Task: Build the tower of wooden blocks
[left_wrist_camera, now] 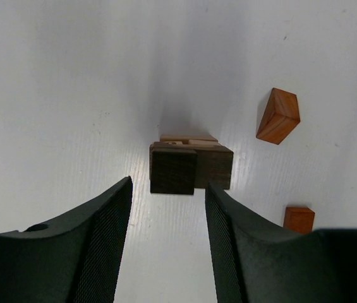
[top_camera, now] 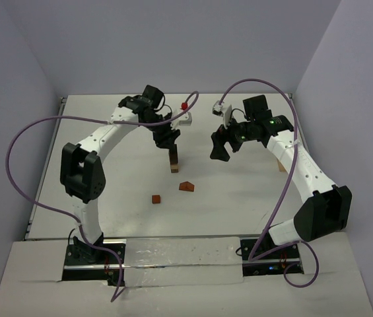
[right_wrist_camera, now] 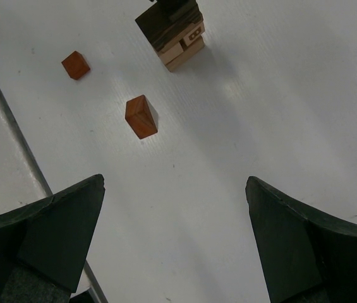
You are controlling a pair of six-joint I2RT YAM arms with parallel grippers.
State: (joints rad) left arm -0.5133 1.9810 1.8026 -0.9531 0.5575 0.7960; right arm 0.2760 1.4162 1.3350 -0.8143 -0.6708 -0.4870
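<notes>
Two loose reddish blocks lie nearest: a cube (top_camera: 156,199) and, right of it, a peaked block (top_camera: 186,186). Beyond stands one wood block tower (top_camera: 174,162), mid-table. The left gripper (top_camera: 170,142) hangs above it, jaws apart; the right gripper (top_camera: 220,148) gapes wide, further right.

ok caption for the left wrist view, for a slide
Left end effector open over the tower, a big block and a small block loose beside it

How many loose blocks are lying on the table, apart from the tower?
2. A pointed block lies beside the tower; a small cube lies left of it, nearer the left arm's base. Others may be hidden.
</notes>
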